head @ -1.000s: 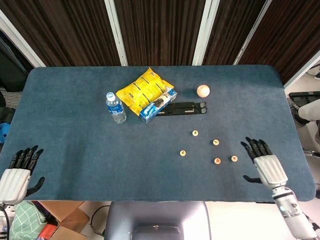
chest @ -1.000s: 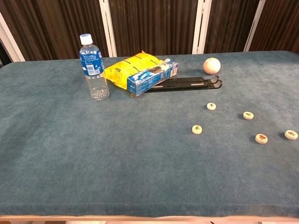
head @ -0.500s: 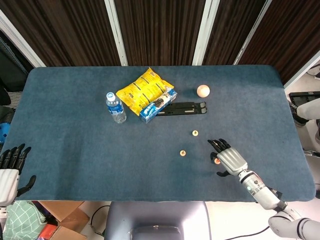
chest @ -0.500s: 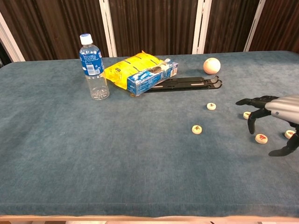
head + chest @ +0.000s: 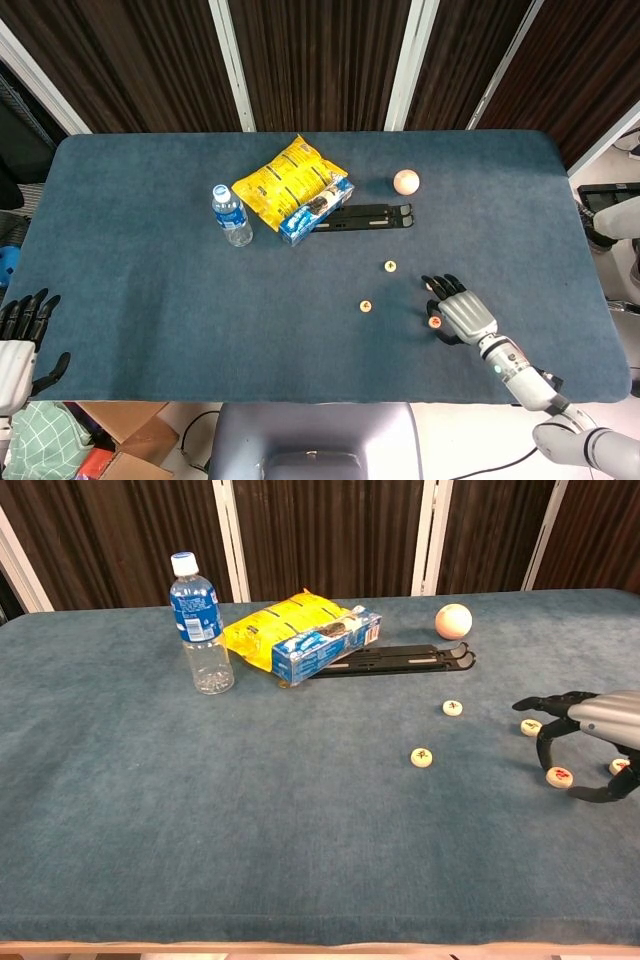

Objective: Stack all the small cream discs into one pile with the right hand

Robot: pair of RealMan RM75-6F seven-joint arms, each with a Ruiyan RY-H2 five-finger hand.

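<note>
Bottle [image 5: 201, 623] left of snack bag [image 5: 300, 633] — ball [image 5: 453, 621] right, discs [image 5: 422, 757] in front.

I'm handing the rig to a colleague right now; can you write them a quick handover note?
Right hand: fingers spread, curled over one cream disc, nothing gripped yet.
Left hand: open, off the table's near left corner.
Other discs: one by its fingertips, one under its palm, two lying apart to the left.
Done: nothing stacked.
Left: pile all five.
</note>
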